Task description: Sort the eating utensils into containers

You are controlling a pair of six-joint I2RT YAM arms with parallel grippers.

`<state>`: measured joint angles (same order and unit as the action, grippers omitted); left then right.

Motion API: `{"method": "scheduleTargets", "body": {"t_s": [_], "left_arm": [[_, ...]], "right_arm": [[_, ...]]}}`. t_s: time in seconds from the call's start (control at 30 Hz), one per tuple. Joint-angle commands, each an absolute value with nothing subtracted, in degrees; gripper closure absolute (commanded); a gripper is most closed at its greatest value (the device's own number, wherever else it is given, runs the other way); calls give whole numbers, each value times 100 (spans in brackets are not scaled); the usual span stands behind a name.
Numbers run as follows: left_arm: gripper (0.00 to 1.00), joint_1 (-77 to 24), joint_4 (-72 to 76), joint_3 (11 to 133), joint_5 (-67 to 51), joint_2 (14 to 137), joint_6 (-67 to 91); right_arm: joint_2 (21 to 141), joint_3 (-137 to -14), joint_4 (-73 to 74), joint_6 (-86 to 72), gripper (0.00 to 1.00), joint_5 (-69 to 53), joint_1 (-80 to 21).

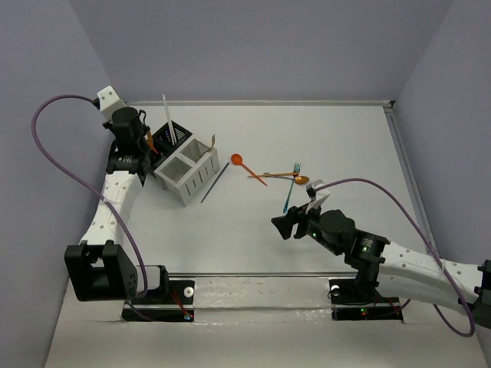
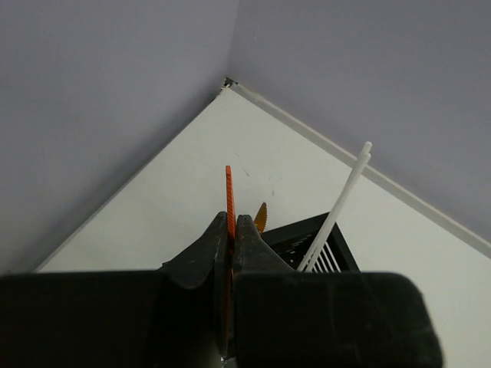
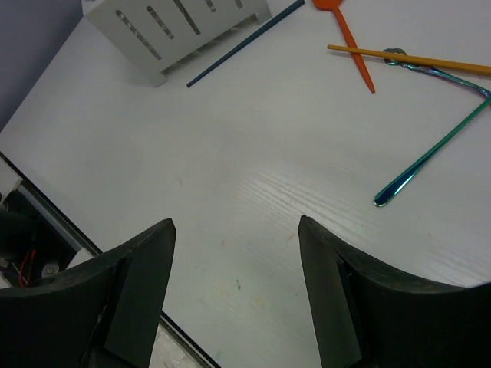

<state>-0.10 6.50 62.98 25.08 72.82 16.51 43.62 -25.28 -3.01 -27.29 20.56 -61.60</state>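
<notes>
pinches a thin orange utensil (image 2: 229, 192) tight in the closed left gripper (image 2: 232, 226), just above the black caddy (image 2: 307, 234) with its white stick (image 2: 341, 199). holds the right gripper (image 3: 234, 226) wide apart and empty over the table (image 3: 230, 153), near the loose teal fork (image 3: 433, 157), orange spoon (image 3: 353, 38) and gold stick (image 3: 414, 60). shows a dark stick (image 3: 245, 42) just beside the white caddy (image 3: 176, 31).

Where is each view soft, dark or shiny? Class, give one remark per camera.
Top view: even diffuse light, faint shadow by the white caddy, sheen on the near strip. Left wrist view: the left end effector looms dark and blurred, the orange utensil it pinches sharper. Right wrist view: table grain crisp, teal utensil glinting, right end effector dark.
</notes>
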Motion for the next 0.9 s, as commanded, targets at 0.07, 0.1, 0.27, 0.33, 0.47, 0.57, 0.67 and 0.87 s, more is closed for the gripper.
{"method": "scheduleTargets", "body": {"t_s": [0.07, 0.1, 0.27, 0.33, 0.47, 0.57, 0.67, 0.87], "left_arm": [[94, 62, 1450, 6627, 3234, 7663, 1187], [94, 62, 1459, 6644, 3226, 7795, 1117], [94, 62, 1608, 6487, 3190, 7971, 1028], [91, 62, 1608, 6486, 3234, 8050, 976], [78, 62, 1626, 6504, 3217, 8138, 975], [62, 62, 1608, 6513, 3111, 8130, 1011], [45, 9, 1600, 6521, 3032, 8051, 1028], [18, -272, 1363, 6697, 2646, 7717, 1327]], "right_arm": [[4517, -2461, -457, -2742, 29, 2267, -6214], [4544, -2470, -448, -2733, 29, 2294, -6214], [4597, -2487, -413, -2751, 29, 2390, -6214], [4588, -2496, -369, -2751, 29, 2408, -6214], [4588, -2540, -273, -2768, 29, 2452, -6214], [4623, -2566, -202, -2777, 29, 2470, -6214], [4702, -2619, -176, -2795, 30, 2487, -6214], [5070, -2786, -44, -2935, 31, 2540, -6214]]}}
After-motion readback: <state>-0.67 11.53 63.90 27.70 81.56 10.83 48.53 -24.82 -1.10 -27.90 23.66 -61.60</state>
